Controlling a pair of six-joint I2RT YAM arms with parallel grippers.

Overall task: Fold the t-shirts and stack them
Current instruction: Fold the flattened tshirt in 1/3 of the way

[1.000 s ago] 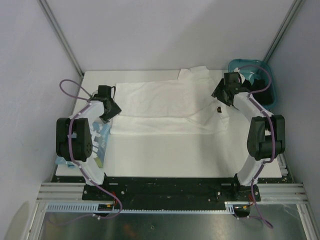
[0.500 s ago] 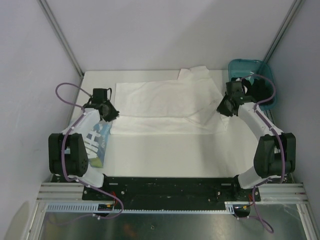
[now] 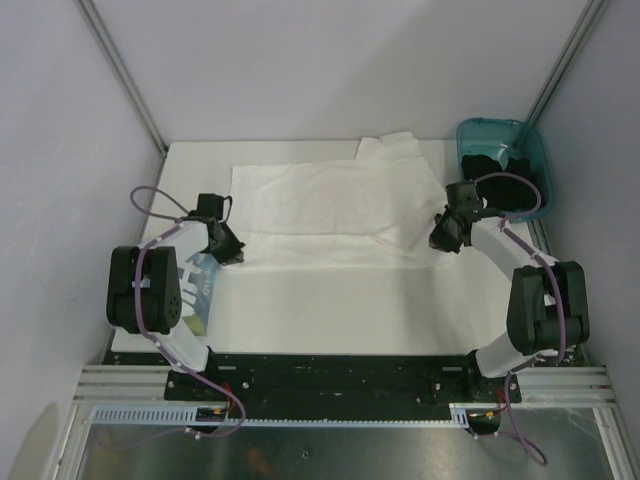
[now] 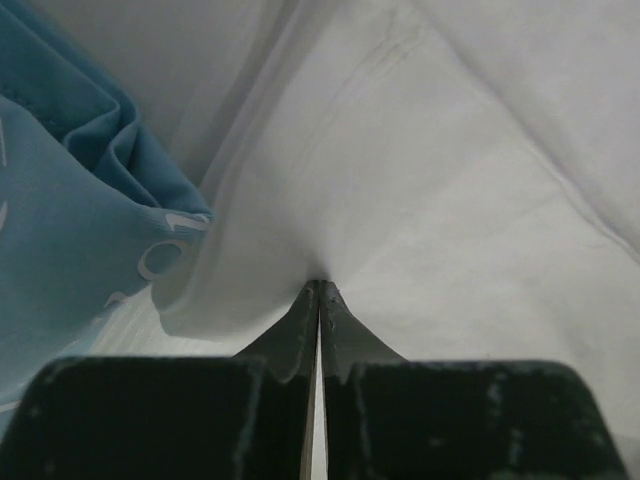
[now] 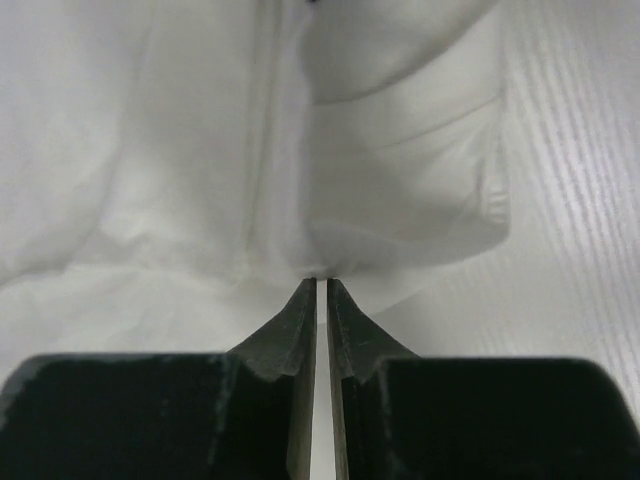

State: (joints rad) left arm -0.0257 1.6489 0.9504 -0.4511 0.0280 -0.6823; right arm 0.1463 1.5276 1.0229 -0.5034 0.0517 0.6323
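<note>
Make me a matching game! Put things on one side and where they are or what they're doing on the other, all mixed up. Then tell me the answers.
Things:
1. white t-shirt
2. teal bin
3. blue-print t-shirt
4. left gripper

Places or states:
A. at the far right corner
B. lying at the near left edge
C. fingers pinched shut on white cloth
D. spread out in the middle

Pairs: 1-D, 2-A, 3-B, 4-C

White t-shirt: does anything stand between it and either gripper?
Nothing visible does. The left gripper is closed on the near edge of the white t-shirt, and the right gripper is shut but empty above it.
</note>
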